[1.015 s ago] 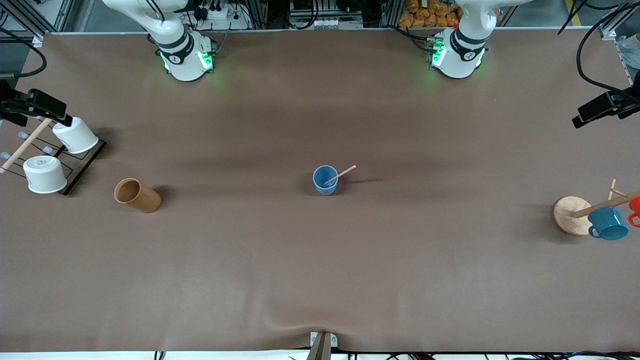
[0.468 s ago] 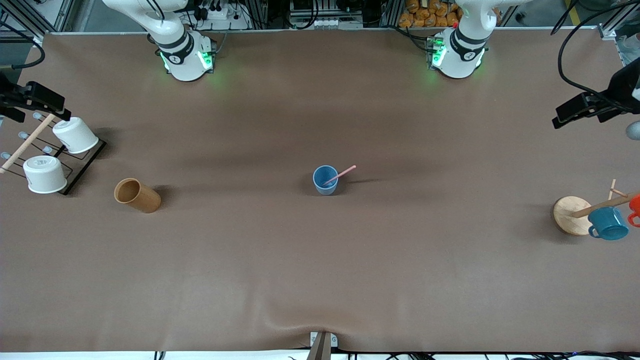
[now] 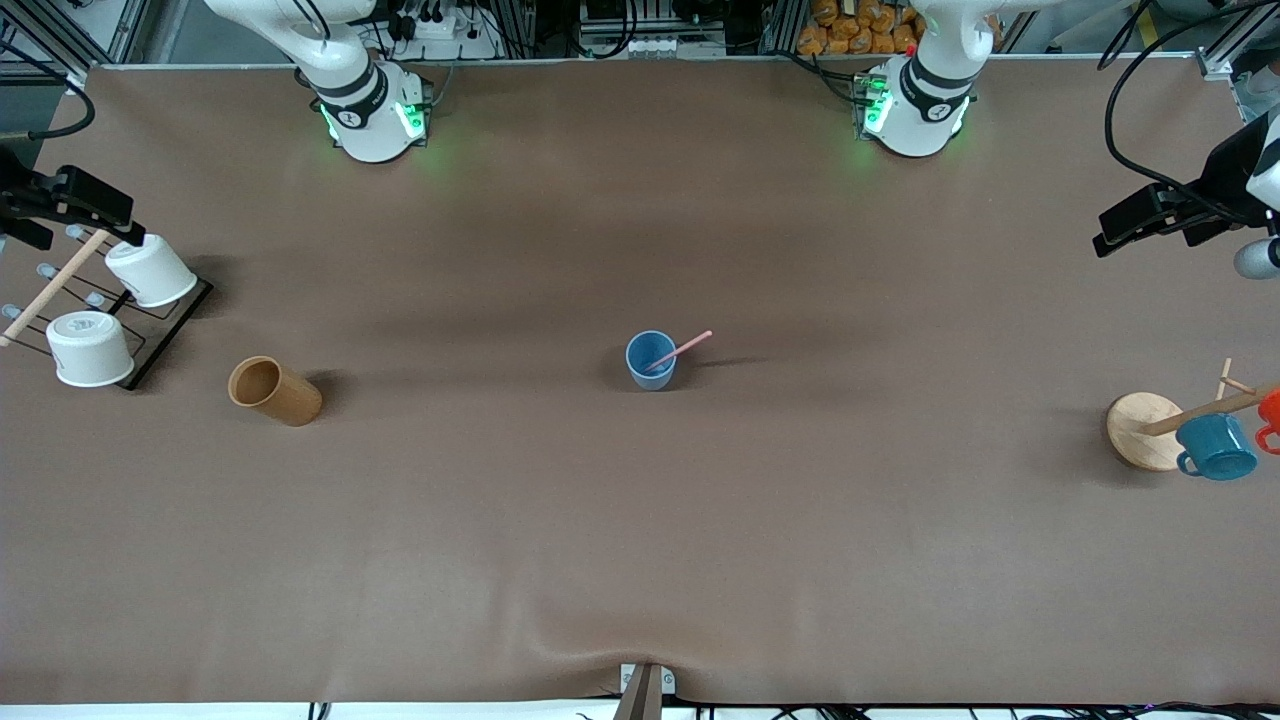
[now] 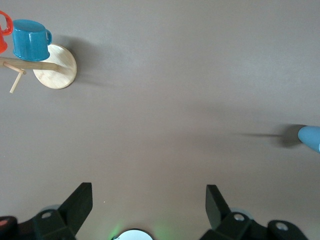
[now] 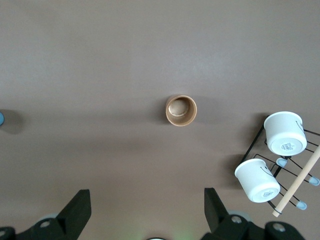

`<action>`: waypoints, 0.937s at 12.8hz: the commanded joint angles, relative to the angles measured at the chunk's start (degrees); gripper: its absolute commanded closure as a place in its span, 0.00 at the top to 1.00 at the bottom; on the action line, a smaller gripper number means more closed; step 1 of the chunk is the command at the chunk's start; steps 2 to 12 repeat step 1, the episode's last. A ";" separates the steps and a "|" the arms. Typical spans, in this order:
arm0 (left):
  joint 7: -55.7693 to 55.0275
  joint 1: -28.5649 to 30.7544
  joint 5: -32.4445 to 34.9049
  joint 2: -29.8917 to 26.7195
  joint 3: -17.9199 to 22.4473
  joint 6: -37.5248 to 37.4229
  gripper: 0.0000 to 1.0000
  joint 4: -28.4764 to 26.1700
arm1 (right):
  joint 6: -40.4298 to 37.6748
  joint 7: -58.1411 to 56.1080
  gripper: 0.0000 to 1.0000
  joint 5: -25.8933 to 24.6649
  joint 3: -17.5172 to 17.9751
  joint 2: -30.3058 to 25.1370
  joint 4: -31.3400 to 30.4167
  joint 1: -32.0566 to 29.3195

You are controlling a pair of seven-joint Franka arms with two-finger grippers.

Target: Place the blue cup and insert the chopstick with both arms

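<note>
Blue cup upright at table centre with chopstick leaning inside; left gripper and right gripper, both spread empty, high over their table ends; task judged complete, only parking remains.

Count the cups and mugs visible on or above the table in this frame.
6: the blue cup mid-table holding the chopstick; a brown cup and two white cups on a wire rack toward the right arm's end; a teal mug and a partly cropped red mug on the wooden rack.

Left hand, fingers spread, hangs over bare table.
</note>
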 commanded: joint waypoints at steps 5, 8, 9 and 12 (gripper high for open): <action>0.16 -0.11 -0.34 0.23 0.06 0.29 1.00 0.61 | 0.61 0.27 1.00 0.52 -0.04 -0.23 -0.17 -1.05; 0.16 -0.11 -0.34 0.23 0.06 0.29 1.00 0.61 | 0.61 0.27 1.00 0.52 -0.04 -0.23 -0.17 -1.05; 0.16 -0.11 -0.34 0.23 0.06 0.29 1.00 0.61 | 0.61 0.27 1.00 0.52 -0.04 -0.23 -0.17 -1.05; 0.16 -0.11 -0.34 0.23 0.06 0.29 1.00 0.61 | 0.61 0.27 1.00 0.52 -0.04 -0.23 -0.17 -1.05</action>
